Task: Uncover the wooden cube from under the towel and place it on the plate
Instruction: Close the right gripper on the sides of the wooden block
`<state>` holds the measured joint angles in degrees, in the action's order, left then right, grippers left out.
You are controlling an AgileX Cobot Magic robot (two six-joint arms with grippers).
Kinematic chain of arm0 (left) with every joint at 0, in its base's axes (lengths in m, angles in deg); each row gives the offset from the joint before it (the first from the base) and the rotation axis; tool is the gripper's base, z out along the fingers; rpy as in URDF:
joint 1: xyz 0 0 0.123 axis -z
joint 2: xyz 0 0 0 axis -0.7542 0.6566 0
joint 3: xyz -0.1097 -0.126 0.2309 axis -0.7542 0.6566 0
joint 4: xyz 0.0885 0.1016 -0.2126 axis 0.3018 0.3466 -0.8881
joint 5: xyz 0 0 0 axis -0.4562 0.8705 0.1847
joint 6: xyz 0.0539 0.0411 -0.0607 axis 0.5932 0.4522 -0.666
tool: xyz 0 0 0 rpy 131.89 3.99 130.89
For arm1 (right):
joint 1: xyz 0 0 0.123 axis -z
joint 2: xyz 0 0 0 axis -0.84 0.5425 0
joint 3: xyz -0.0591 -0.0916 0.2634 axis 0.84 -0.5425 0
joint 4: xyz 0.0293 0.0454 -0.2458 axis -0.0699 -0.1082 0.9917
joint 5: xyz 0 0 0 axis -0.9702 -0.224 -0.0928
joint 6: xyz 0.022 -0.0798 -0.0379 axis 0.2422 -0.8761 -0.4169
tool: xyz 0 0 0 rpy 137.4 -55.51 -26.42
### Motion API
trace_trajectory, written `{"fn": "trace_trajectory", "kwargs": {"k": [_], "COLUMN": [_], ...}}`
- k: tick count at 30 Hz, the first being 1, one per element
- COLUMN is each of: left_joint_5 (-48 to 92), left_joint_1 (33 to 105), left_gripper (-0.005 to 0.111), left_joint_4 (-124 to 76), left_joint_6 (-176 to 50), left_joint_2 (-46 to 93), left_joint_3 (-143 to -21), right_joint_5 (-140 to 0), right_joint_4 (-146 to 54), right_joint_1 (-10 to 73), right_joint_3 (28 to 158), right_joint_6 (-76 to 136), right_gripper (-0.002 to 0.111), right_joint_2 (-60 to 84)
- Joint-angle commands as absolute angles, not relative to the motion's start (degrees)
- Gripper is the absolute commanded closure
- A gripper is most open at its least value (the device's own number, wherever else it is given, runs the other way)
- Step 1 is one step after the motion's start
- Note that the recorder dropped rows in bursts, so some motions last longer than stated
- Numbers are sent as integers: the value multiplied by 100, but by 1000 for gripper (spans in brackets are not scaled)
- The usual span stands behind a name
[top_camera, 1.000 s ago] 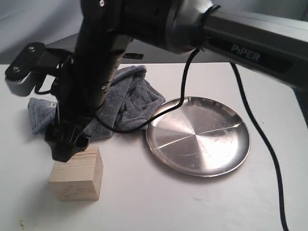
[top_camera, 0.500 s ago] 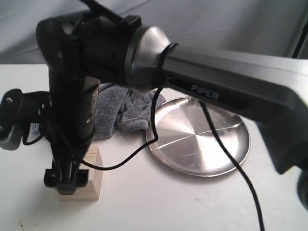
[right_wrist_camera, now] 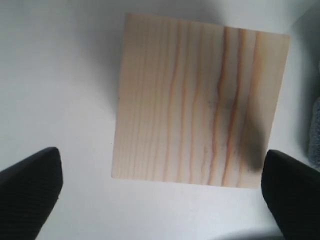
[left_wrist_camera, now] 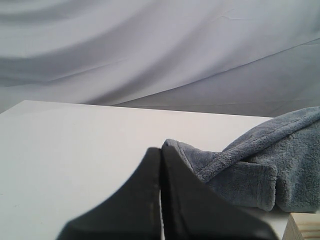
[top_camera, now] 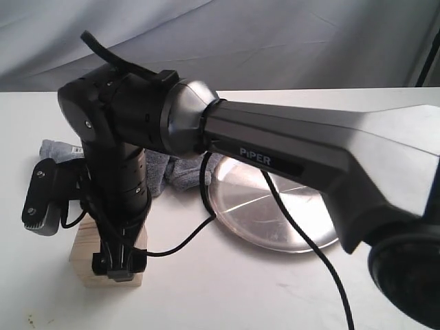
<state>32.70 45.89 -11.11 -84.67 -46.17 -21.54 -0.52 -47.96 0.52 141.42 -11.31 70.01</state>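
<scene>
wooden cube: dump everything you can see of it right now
The wooden cube is pale tan wood with darker grain lines across its top face and square edges. It sits flat on the white table, fully uncovered, beside the towel, off the plate. The right gripper hangs over it, jaws open either side.

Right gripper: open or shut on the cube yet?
Open. Right wrist view: the right gripper has its fingers spread, one on each side of the wooden cube, wider than it.
</scene>
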Motion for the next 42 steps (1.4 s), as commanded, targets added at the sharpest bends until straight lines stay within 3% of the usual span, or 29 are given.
{"fn": "trace_trajectory", "kwargs": {"k": [1,21,25,30,42], "left_joint_5": [3249,3249,3249,3249,3249], "left_joint_1": [4585,4585,4585,4585,4585], "left_gripper": [107,107,107,107,107], "left_joint_4": [-1107,-1107,-1107,-1107,-1107], "left_joint_6": [-8483,-8483,-8483,-8483,-8483], "left_joint_2": [-4633,-4633,-4633,-4633,-4633], "left_joint_3": [-2130,-2130,-2130,-2130,-2130], "right_joint_5": [-91,-364,-526,-1332,-1448], "right_joint_4": [-4709,-5000,-4849,-3822,-3971], "right_joint_1": [59,59,59,59,59], "right_joint_3": [14132,14132,14132,14132,14132], "right_joint_6": [-1123,-754,1060,5584,6385], "right_gripper": [3,3,3,3,3], "right_joint_2": [7122,6798,6720,6744,7133]}}
